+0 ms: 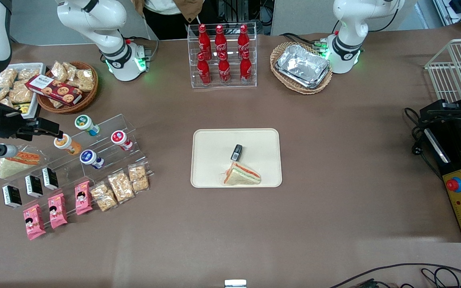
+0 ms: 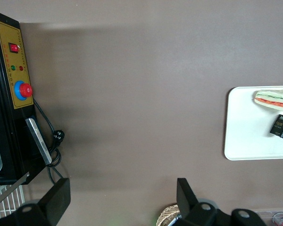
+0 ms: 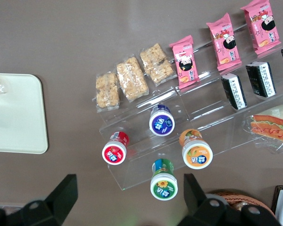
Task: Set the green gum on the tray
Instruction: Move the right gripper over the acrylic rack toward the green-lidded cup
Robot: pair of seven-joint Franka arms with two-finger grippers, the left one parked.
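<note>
The gripper [image 1: 56, 133] hangs over the clear stepped rack [image 1: 106, 154] at the working arm's end of the table, fingers [image 3: 66, 188] spread wide and holding nothing, and from the wrist view the green gum [image 3: 163, 180] sits right between them down below. That green gum [image 1: 86, 124] lies on the rack's highest step, white lid ringed in green facing up and out, untouched. Just beside it on the rack, close under the gripper, is the orange gum [image 1: 67, 143]; a step lower come the red gum [image 1: 121, 140] and the blue gum [image 1: 91, 158], all four apart from one another. Nearer the front camera the rack carries three black packs [image 1: 30, 186], three pink packs [image 1: 56, 210] and clear bags of crackers [image 1: 120, 186]. A wrapped sandwich [image 1: 16, 162] lies on the rack, under the arm. The tray [image 1: 214, 144] sits well apart in the middle of the table, cream, flat, and already bearing a sandwich wedge [image 1: 241, 175] and a small black pack [image 1: 236, 152], close together but not touching. Farther from the camera stand a case of red bottles [image 1: 222, 56], a snack basket [image 1: 68, 86] and a basket of foil trays [image 1: 301, 67].
</note>
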